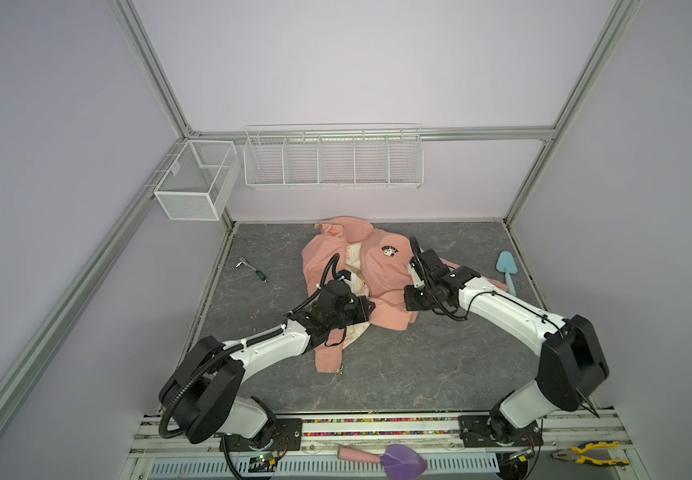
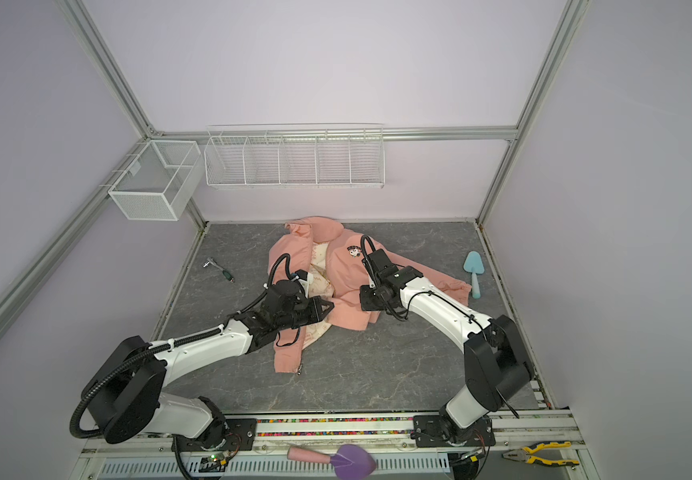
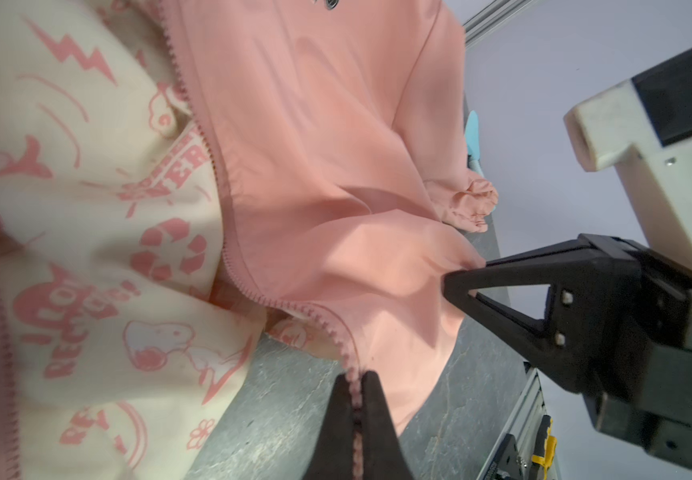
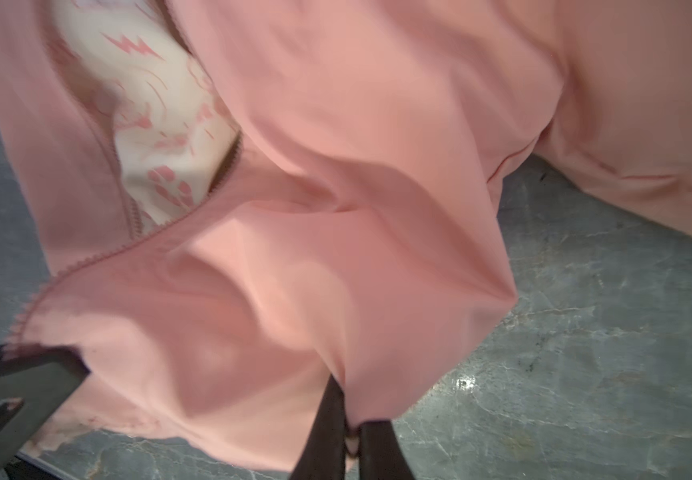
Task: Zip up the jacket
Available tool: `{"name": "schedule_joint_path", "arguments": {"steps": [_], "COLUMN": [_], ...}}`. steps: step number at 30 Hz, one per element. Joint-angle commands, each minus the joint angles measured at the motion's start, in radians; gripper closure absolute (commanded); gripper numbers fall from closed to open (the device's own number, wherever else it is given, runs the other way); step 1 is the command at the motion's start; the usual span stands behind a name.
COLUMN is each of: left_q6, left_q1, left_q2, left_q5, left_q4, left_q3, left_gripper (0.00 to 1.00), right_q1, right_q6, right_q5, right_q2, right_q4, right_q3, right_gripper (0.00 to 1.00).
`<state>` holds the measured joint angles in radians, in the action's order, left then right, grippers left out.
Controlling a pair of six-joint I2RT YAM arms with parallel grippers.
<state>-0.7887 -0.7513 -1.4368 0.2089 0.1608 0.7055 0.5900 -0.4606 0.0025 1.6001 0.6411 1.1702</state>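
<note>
**Two grippers clamped on limp pink cloth**

The left gripper [image 3: 354,384] is closed hard, and its jaws pinch the very end of the toothed zipper edge [image 3: 327,328] of the jacket [image 3: 315,166]. Close beside it the right gripper [image 4: 346,401] is closed as well, with a bunched fold of the same panel's hem caught between its jaws. The pink cloth sags in soft folds between the two, raised a little off the counter [image 4: 585,332].

That sag suggests how it handles: light, thin and floppy, with a smooth shell that looks slippery. Only the zipper tape seems to have any body. My call is to take it by the tape and the hem corner, as here. A pinch in open cloth would likely just stretch and slide, and a sharp tug could drag the whole garment.

Outward from the left gripper the front lies open on a cream lining [image 3: 86,208]. The other panel trails back past that gripper toward the robot's base. A small metal bit [image 1: 341,371] sits at its hem corner, probably the slider.

The lining carries pink prints: a lightning bolt [image 3: 74,54], recycling arrows [image 3: 174,249] and a cartoon dog [image 3: 157,340]. Its block lettering is too skewed to read whole. Beyond the right gripper sits the chest badge [image 1: 390,251], and its writing is too small to read.
</note>
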Motion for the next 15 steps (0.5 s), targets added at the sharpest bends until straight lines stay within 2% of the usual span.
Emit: {"name": "schedule_joint_path", "arguments": {"steps": [1, 4, 7, 10, 15], "left_q6": [0.005, 0.007, 0.005, 0.002, -0.012], "left_q1": [0.0, 0.0, 0.001, 0.001, 0.002], "left_q2": [-0.009, -0.015, -0.037, -0.082, -0.136], "left_q5": [-0.026, -0.015, 0.017, 0.067, 0.113], "left_q4": [0.05, 0.066, 0.092, 0.112, 0.153], "left_q3": [-0.032, -0.054, -0.063, -0.05, -0.04], "left_gripper": [1.0, 1.0, 0.8, 0.69, 0.64], "right_q1": [-0.003, -0.004, -0.003, -0.004, -0.003], "right_q6": [-0.012, -0.021, -0.023, -0.02, -0.018], "right_q5": [-0.04, -0.051, -0.058, -0.058, -0.056], "right_q2": [0.018, 0.036, 0.038, 0.034, 0.024], "right_q4": [-0.058, -0.078, -0.093, -0.101, -0.107], "right_q3": [-0.03, -0.045, -0.058, -0.069, -0.096], "right_gripper": [0.91, 0.91, 0.91, 0.91, 0.91]}}
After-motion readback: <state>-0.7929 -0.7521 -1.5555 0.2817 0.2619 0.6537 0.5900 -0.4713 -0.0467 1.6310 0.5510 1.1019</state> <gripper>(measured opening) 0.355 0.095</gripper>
